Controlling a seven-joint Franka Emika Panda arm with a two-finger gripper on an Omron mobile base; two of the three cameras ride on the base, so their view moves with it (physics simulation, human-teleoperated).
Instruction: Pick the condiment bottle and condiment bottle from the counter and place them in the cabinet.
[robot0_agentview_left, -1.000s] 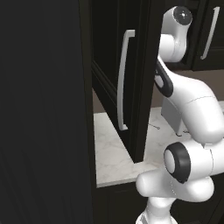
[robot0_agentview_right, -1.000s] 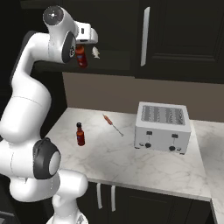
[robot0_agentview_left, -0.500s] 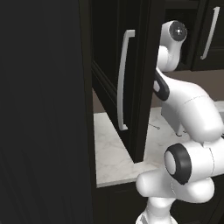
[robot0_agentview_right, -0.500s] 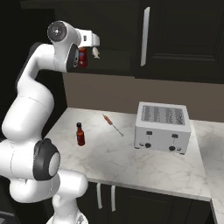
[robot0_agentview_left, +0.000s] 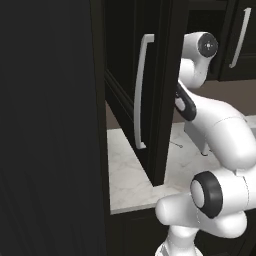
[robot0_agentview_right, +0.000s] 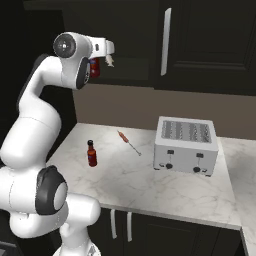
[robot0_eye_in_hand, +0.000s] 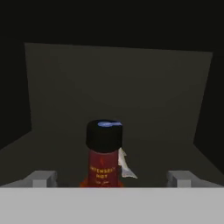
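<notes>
Standing upright inside the dark cabinet (robot0_agentview_right: 125, 30), a red condiment bottle (robot0_eye_in_hand: 104, 153) with a black cap shows in the hand view, on the cabinet floor in front of the plain back wall. A small pale fish, a separate thing, is behind it to the right. The claw (robot0_eye_in_hand: 111, 178) is open wide: its two grey fingertips (robot0_eye_in_hand: 41, 178) stand far apart, one on each side of the bottle, and they do not touch it. Nothing is held. In the right base view the same bottle (robot0_agentview_right: 94, 67) appears just beside the white hand, high up at the cabinet opening.

A second red bottle (robot0_agentview_right: 92, 153) with a dark cap stands upright on the white marble desk (robot0_agentview_right: 150, 185), near its left part. Between this bottle and the toaster lies a thin stick (robot0_agentview_right: 128, 143) with an orange-red end, flat on the desk and apart from both. The silver-grey toaster (robot0_agentview_right: 185, 145) sits at the right, with two knobs on its front.

In the left base view an open black cabinet door (robot0_agentview_left: 155, 90) with a long pale handle (robot0_agentview_left: 141, 92) stands in front of the arm. Another pale handle (robot0_agentview_right: 165, 42) is on the closed door above the toaster.
</notes>
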